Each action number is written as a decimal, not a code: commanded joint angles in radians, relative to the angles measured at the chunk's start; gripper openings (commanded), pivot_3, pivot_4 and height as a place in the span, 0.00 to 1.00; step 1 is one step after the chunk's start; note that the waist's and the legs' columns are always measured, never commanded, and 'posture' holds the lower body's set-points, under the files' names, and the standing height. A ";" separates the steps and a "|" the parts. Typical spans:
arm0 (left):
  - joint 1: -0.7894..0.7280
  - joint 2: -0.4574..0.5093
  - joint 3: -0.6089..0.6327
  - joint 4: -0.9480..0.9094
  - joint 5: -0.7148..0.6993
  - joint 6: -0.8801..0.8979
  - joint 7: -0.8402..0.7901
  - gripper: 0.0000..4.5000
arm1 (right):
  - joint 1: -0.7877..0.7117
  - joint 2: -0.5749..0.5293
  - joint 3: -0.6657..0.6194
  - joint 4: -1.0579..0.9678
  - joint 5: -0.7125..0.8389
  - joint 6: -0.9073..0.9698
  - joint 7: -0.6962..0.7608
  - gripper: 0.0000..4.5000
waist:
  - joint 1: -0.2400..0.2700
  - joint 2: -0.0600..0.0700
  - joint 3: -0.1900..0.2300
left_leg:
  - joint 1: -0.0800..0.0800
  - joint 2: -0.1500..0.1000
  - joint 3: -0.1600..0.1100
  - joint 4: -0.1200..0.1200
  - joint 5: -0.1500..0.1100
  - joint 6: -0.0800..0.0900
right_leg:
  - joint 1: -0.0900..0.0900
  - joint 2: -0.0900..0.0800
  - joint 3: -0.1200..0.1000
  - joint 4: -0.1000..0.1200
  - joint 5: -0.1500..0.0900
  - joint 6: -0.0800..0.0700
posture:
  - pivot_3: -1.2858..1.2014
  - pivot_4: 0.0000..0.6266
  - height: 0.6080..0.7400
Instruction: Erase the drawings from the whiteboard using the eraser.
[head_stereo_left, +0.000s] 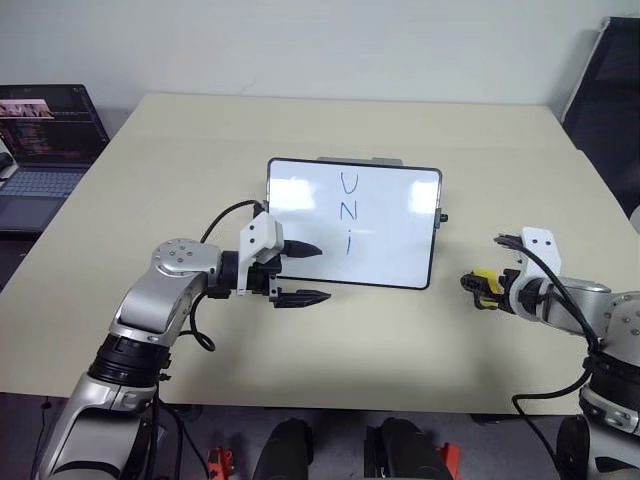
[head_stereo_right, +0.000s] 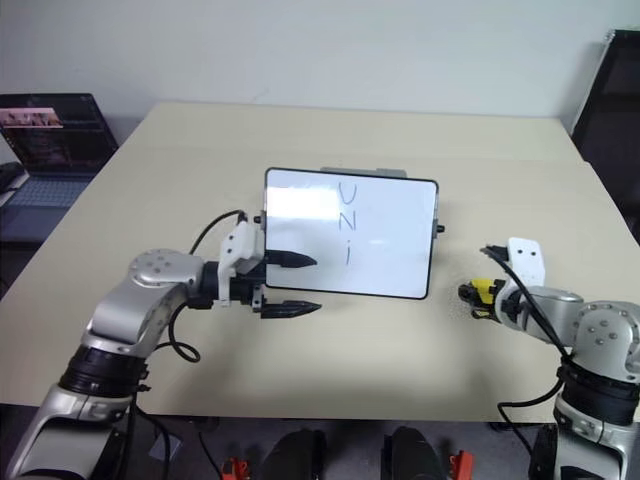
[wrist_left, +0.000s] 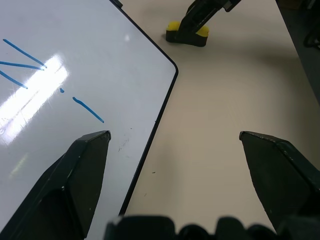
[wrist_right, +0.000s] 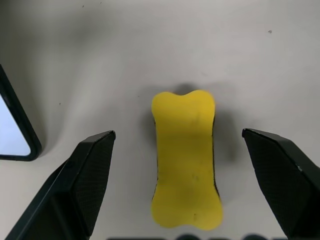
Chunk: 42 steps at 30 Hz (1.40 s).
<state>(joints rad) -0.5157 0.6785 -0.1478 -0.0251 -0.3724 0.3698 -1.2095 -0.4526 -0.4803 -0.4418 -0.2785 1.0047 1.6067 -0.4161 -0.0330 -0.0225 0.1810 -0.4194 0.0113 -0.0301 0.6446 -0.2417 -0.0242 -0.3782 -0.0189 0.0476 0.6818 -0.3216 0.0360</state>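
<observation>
1. The whiteboard (head_stereo_left: 352, 224) is propped up near the middle of the beige worktop (head_stereo_left: 330, 340), its black frame running all round the glossy white face.
2. The drawings (head_stereo_left: 349, 198) are showing as thin blue strokes in the middle of the board, a "U" above an "N" with an "i"-like mark below them; all of them are sitting unerased.
3. The left end effector (head_stereo_left: 300, 273) is hovering at the board's near left corner with its two black fingers spread wide and gripping nothing. In the left wrist view one finger (wrist_left: 80, 175) is lying over the white face and the other (wrist_left: 280, 170) over the bare worktop, so the board's edge is passing between them.
4. The eraser (wrist_right: 186, 157) is resting on the worktop to the right of the whiteboard, clearly apart from it, its yellow back facing up and its black underside against the surface.
5. The right end effector (wrist_right: 177, 172) is poised over the eraser, released, one finger standing on each side of the yellow block with a gap on both sides; neither finger is touching it.
6. A laptop (head_stereo_left: 45, 150) is standing open at the far left edge of the scene, well apart from the board.
</observation>
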 joint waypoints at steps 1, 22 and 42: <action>-0.009 0.007 0.029 -0.034 -0.011 0.000 0.003 1.00 | -0.012 -0.006 -0.016 -0.009 -0.015 0.008 0.003 0.99 | 0.000 0.000 0.000 | 0.000 0.000 0.000 0.000 0.000 0.000 | 0.000 0.000 0.000 0.000 0.000 0.000 | 0.52 0.24 1.00; -0.004 0.023 0.038 -0.042 -0.005 -0.006 0.005 1.00 | -0.073 0.060 0.001 0.025 -0.223 0.008 0.122 0.99 | 0.000 0.000 0.000 | 0.001 0.000 0.000 0.000 0.000 0.000 | 0.000 0.000 0.000 0.001 0.000 0.000 | 0.52 0.24 1.00; -0.003 0.027 0.046 -0.048 -0.007 0.000 0.008 1.00 | -0.056 0.066 0.007 0.006 -0.312 0.008 0.207 0.24 | 0.000 0.000 0.000 | 0.001 0.000 0.000 0.001 0.000 0.000 | 0.000 0.000 0.000 0.001 0.000 0.000 | 0.52 0.24 1.00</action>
<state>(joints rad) -0.5102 0.6984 -0.1286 -0.0413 -0.3720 0.3707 -1.2079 -0.5112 -0.4148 -0.4269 -0.2385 0.6929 1.6067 -0.2164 -0.0332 -0.0222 0.1809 -0.4189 0.0113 -0.0297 0.6451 -0.2415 -0.0240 -0.3783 -0.0187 0.0478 0.6833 -0.3215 0.0360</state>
